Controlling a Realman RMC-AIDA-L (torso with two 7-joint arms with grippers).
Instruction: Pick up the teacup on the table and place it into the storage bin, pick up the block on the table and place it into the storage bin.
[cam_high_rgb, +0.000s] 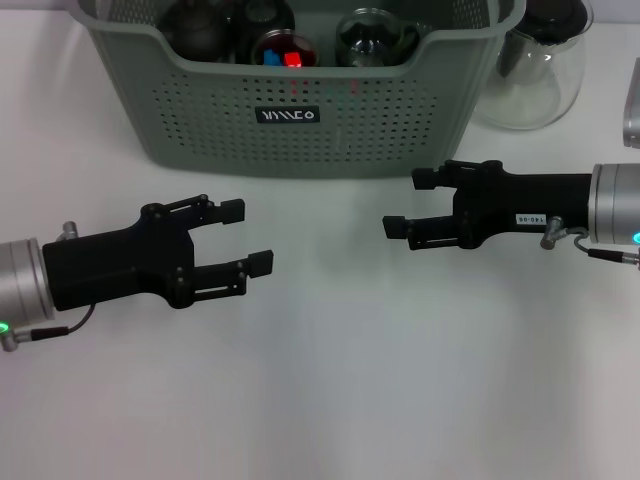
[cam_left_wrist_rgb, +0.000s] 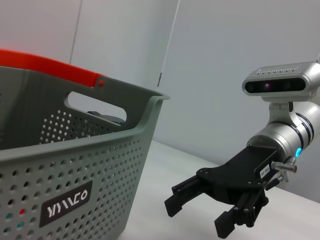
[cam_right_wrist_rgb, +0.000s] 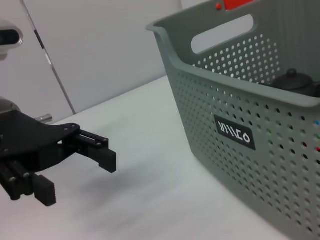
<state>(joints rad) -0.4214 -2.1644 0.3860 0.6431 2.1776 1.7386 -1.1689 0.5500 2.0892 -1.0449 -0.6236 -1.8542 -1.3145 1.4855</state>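
Head view: the large grey-green perforated plastic storage bin (cam_high_rgb: 300, 110) stands at twelve o'clock on the white table (cam_high_rgb: 330, 380). Inside it lie a dark rounded teapot-like vessel (cam_high_rgb: 200, 28), a dark cup holding small blue and red blocks (cam_high_rgb: 282, 52) and a clear glass cup (cam_high_rgb: 372, 38). A clear glass pitcher (cam_high_rgb: 540, 70) stands just beside the bin at two o'clock. The black left gripper (cam_high_rgb: 253, 237) hangs over the table at nine o'clock, jaws spread wide and holding nothing. The black right gripper (cam_high_rgb: 408, 204) hangs at three o'clock, jaws likewise apart and empty. No teacup or block shows on the bare table between them.

Left wrist view: the bin's wall with its black label fills the near side, a red strip (cam_left_wrist_rgb: 50, 65) along its far rim. The right gripper (cam_left_wrist_rgb: 200, 215) shows beyond, open, over the table.

Right wrist view: the bin (cam_right_wrist_rgb: 240, 115) again, the dark vessel (cam_right_wrist_rgb: 295, 80) visible inside; the left gripper (cam_right_wrist_rgb: 80, 172) opposite, open and empty.

Judgement: both placements look done, since cup and blocks seem to rest in the bin. The next move likely calls only for the arms to draw back clear of the bin wall, or for a check that nothing is left out of view.
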